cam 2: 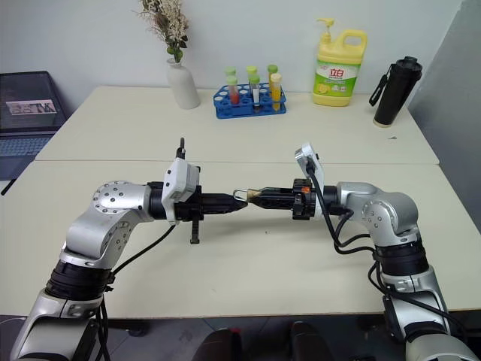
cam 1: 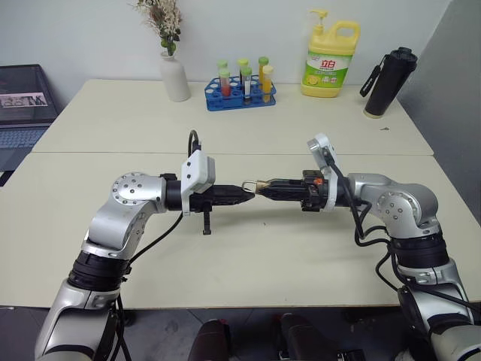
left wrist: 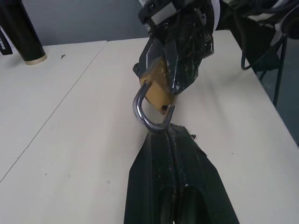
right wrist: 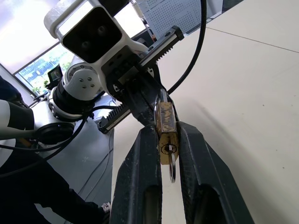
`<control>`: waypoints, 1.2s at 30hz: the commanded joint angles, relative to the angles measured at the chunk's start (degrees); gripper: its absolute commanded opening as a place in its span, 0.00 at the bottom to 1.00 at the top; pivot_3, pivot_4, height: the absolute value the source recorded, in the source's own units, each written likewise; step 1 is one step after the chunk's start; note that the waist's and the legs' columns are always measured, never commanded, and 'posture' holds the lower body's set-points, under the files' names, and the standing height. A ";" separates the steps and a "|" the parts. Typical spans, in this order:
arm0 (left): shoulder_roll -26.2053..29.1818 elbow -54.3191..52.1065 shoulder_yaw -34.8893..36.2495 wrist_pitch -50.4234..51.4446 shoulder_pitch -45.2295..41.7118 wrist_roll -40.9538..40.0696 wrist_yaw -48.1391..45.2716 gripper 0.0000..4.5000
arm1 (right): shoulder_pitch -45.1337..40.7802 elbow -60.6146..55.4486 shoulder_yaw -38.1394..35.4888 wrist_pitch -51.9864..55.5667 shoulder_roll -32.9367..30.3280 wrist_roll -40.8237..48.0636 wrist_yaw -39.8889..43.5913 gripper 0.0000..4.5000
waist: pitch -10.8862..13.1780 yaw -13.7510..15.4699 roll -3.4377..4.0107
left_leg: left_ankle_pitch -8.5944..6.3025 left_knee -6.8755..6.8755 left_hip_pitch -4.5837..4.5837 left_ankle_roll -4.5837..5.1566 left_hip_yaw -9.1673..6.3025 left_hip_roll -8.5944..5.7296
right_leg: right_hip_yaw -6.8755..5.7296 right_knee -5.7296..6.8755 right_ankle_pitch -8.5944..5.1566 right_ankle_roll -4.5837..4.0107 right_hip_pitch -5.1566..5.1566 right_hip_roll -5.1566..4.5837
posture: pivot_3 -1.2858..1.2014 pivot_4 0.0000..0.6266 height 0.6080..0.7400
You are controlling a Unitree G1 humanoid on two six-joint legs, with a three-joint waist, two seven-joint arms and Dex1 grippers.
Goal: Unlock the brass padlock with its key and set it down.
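Observation:
The brass padlock (cam 1: 264, 184) hangs in the air over the middle of the table, between my two grippers, which point at each other. My right gripper (cam 1: 261, 187) is shut on its golden body (right wrist: 166, 122). The silver shackle (left wrist: 148, 112) points at my left gripper (cam 1: 250, 193), whose shut fingertips (left wrist: 163, 133) pinch the shackle's bend. At the keyhole end, between the right fingers, a thin silvery piece (right wrist: 172, 169) hangs down; it looks like its key.
Along the table's far edge stand a white vase (cam 1: 175, 75) with dried flowers, a blue rack of tubes (cam 1: 240, 94), a yellow soap bottle (cam 1: 331, 59) and a black flask (cam 1: 389, 83). A laptop (cam 1: 22, 113) sits at far left.

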 commanded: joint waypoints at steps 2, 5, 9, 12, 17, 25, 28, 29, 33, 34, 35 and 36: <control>0.42 -3.74 2.45 2.00 -0.39 -2.39 1.00 0.00 | -1.04 -1.40 -0.56 -0.06 -0.47 1.00 0.82 0.03 | 0.00 0.00 0.00 | 0.00 0.00 0.00 0.00 0.00 0.00 | 0.00 0.00 0.00 0.01 0.00 0.00 | 0.52 0.24 1.00; 1.02 -5.15 2.84 2.32 0.45 -2.60 1.19 0.00 | -1.07 -1.29 -0.49 -0.04 -0.58 0.90 0.94 0.03 | 0.00 0.00 0.00 | 0.00 0.00 0.00 0.00 0.01 -0.01 | 0.01 0.00 0.01 -0.01 0.00 0.00 | 0.52 0.24 1.00; 1.23 -6.40 3.31 3.21 1.04 -3.45 1.80 0.00 | -1.08 -1.23 -0.44 -0.03 -0.70 0.89 1.02 0.03 | 0.00 0.01 0.00 | 0.00 0.00 0.00 0.00 0.00 0.00 | 0.00 0.00 0.01 -0.01 0.00 0.00 | 0.52 0.24 1.00; 1.21 -8.50 4.24 5.87 1.42 -5.87 2.66 0.00 | -1.14 -1.10 -0.31 -0.05 -0.84 0.78 1.18 0.03 | 0.00 -0.01 0.00 | 0.00 0.00 0.00 0.00 0.01 0.00 | 0.01 0.00 0.00 0.00 0.00 0.00 | 0.52 0.24 1.00; 1.53 -9.75 4.84 7.21 1.46 -6.62 3.15 0.00 | -1.18 -1.02 -0.18 -0.14 -0.92 0.67 1.27 0.03 | 0.00 0.00 0.00 | 0.00 0.00 0.00 0.00 0.00 0.00 | 0.01 0.00 0.00 0.00 0.00 0.00 | 0.52 0.24 1.00; 2.11 -11.48 8.24 13.33 0.56 -12.96 5.54 0.00 | -1.33 -0.75 0.32 -0.30 -1.11 0.41 2.01 0.03 | 0.00 0.00 0.00 | 0.00 0.00 0.01 0.00 -0.01 0.01 | 0.00 0.00 0.00 0.01 0.00 0.00 | 0.52 0.24 1.00; 2.33 -11.39 8.34 13.91 0.24 -13.31 5.86 0.00 | -1.40 -0.61 0.42 -0.39 -1.19 0.29 2.24 0.03 | 0.00 -0.01 0.00 | 0.00 0.00 0.01 0.00 0.00 0.00 | 0.00 0.00 0.00 0.01 0.00 0.00 | 0.52 0.24 1.00; 2.57 -11.26 8.03 13.58 0.25 -12.78 5.70 0.00 | -1.40 -0.62 0.42 -0.37 -1.17 0.33 2.24 0.03 | 0.00 -0.01 0.00 | 0.00 0.00 0.01 0.00 0.00 0.00 | 0.00 0.00 0.00 0.01 0.00 0.00 | 0.52 0.24 1.00; 2.02 -10.85 7.51 13.24 -0.02 -12.41 6.54 0.00 | -1.26 -0.89 0.54 -0.33 -1.26 0.47 2.37 0.03 | 0.00 0.01 0.00 | 0.00 0.00 0.01 0.00 0.00 0.00 | 0.01 0.00 0.01 -0.01 0.00 0.00 | 0.52 0.24 1.00; 2.06 -10.84 7.25 12.97 -0.04 -12.11 6.44 0.00 | -1.25 -0.92 0.55 -0.31 -1.27 0.51 2.36 0.03 | 0.00 0.01 0.00 | 0.00 0.00 0.01 0.00 0.00 0.00 | 0.01 0.00 0.01 -0.01 0.00 0.00 | 0.52 0.24 1.00; 1.80 -10.74 7.20 13.01 -0.16 -12.15 6.72 0.00 | -1.21 -0.99 0.55 -0.28 -1.30 0.55 2.37 0.03 | 0.00 0.01 0.00 | 0.00 0.00 0.01 0.00 0.01 0.00 | 0.01 0.00 0.01 -0.01 0.00 0.00 | 0.52 0.24 1.00; 1.68 -10.41 6.89 12.69 -0.34 -11.75 6.68 0.00 | -1.25 -0.94 0.59 -0.28 -1.31 0.54 2.40 0.03 | 0.00 0.01 0.00 | 0.00 0.00 0.01 0.00 0.00 0.00 | 0.01 0.00 0.01 -0.01 0.00 0.00 | 0.52 0.24 1.00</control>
